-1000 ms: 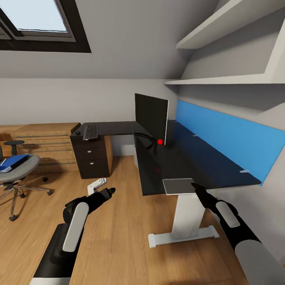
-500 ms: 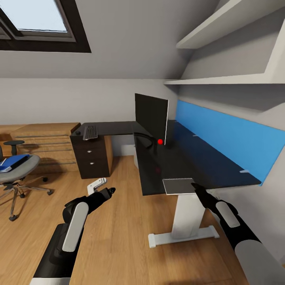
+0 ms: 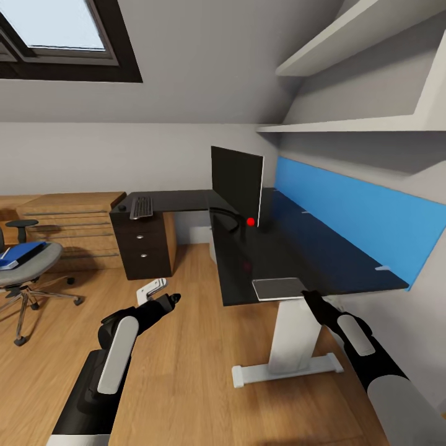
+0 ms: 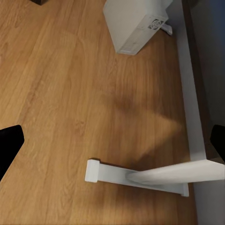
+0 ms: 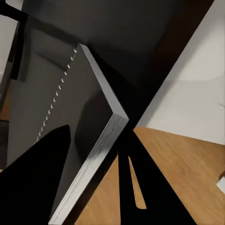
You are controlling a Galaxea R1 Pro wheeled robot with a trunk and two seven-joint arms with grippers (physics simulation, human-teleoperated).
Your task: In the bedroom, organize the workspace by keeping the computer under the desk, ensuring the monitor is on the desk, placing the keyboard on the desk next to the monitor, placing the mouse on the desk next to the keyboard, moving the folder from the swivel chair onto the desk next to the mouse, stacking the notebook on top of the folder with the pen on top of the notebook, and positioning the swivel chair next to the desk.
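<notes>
Lying flat at the bench's (image 3: 310,248) near edge, the thin dark notebook (image 3: 277,288) shows a pale page edge and spiral holes; the right gripper (image 3: 305,297) has its fingers closed on that edge, one above and one below. Glossy black top stretches beyond. The left gripper (image 3: 175,299) hangs open over bare wood floor (image 3: 179,371), the pale boxy computer (image 4: 135,23) ahead.

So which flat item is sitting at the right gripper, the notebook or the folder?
The notebook, dark grey, on the desk's near edge by the right gripper. The blue folder lies on the swivel chair.
</notes>
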